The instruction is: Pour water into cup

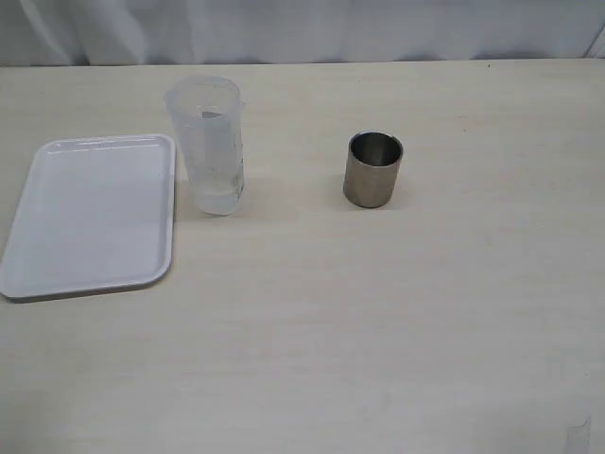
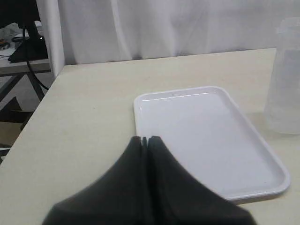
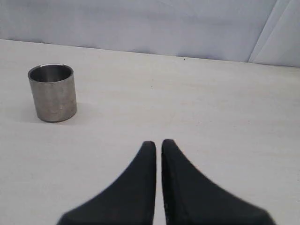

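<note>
Tableware first, counted: we see one cup (image 1: 373,170), one beaker (image 1: 208,142) and one tray (image 1: 95,213), three things in all on the pale wood-grain table (image 1: 378,322). A white curtain (image 1: 284,28) hangs behind the table's far edge.

The cup is short, brushed steel and handleless. It stands upright a little right of the middle in the exterior view, its mouth open and dark inside. It is well apart from the beaker, with bare table between them.

The beaker is taller, of translucent plastic, and also upright. It stands just beside the tray's right edge, near the far corner; we cannot tell whether the two touch. The water (image 1: 219,194) is clear and fills much of the beaker.

The tray is white and rectangular with rounded corners, and it lies flat at the left of the exterior view.

We count two grippers, each with two black fingers, and each shows only in its own wrist view. The left gripper (image 2: 144,139) has its fingers pressed together tip to tip with nothing pinched; it sits above the table close to the tray's near end, and the beaker stands further off beside the tray. The right gripper (image 3: 158,143) has its fingers drawn close, with only a thin slit between them, and it grips nothing. The cup stands ahead of it and off to one side, well apart from the fingertips.
</note>
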